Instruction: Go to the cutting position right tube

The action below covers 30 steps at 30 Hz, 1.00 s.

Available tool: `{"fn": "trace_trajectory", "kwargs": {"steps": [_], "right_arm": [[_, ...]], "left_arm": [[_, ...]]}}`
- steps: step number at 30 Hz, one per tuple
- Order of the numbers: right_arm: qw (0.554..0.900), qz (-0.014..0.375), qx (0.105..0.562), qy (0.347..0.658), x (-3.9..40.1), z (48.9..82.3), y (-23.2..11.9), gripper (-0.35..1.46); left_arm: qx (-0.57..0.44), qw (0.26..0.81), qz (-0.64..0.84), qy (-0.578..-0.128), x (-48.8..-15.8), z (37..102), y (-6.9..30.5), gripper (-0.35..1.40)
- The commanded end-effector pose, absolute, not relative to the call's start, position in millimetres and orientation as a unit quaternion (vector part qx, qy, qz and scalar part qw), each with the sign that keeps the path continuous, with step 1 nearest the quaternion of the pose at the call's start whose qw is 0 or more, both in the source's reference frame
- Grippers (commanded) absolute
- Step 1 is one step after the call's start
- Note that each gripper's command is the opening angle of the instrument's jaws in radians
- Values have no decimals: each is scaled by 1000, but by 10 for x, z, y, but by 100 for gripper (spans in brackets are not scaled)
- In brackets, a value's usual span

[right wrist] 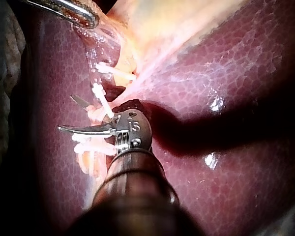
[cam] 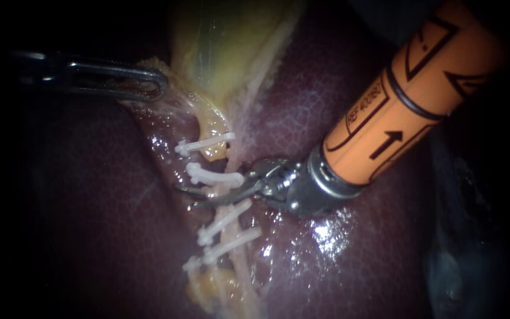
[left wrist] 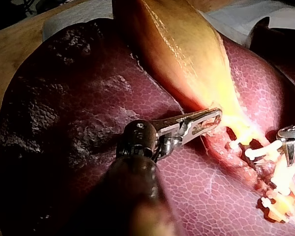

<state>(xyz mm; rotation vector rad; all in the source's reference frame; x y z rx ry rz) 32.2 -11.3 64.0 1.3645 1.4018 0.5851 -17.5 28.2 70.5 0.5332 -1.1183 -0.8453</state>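
Left instrument (left wrist: 214, 117) on gallbladder (left wrist: 187, 54); bench (left wrist: 14, 49): left wrist only

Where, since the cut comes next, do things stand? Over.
Left instrument, end effector shut on the gallbladder. Right instrument, blades open astride the tube, between the middle clips. Nothing in the way.

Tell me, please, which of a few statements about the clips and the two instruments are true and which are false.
1. Four white clips are in view. True.
2. The right instrument has its blades closed. False: they stand open, with a gap between them.
3. The left instrument grips the edge of the gallbladder. True.
4. The right instrument's tip is beyond all the clips. False: it lies between the upper two and the lower two.
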Motion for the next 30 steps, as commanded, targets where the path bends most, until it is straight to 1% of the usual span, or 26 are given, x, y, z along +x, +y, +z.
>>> {"fn": "trace_trajectory", "kwargs": {"steps": [1,4,6,8,11,30], "right_arm": [[527,238,559,594,323,640,-113,127],[540,222,520,623,328,638,-114,127],[548,217,499,636,331,638,-115,127],[560,208,481,641,334,637,-117,127],[580,198,462,641,337,635,-120,125],[583,197,458,641,337,632,-122,123]], "left_arm": [[242,732,-384,-508,-175,705,282,-35],[242,732,-384,-508,-175,705,282,-35],[242,732,-384,-508,-175,705,282,-35],[242,732,-384,-508,-175,705,282,-35],[242,732,-384,-508,-176,705,282,-35],[245,730,-385,-508,-175,707,283,-35]]}}
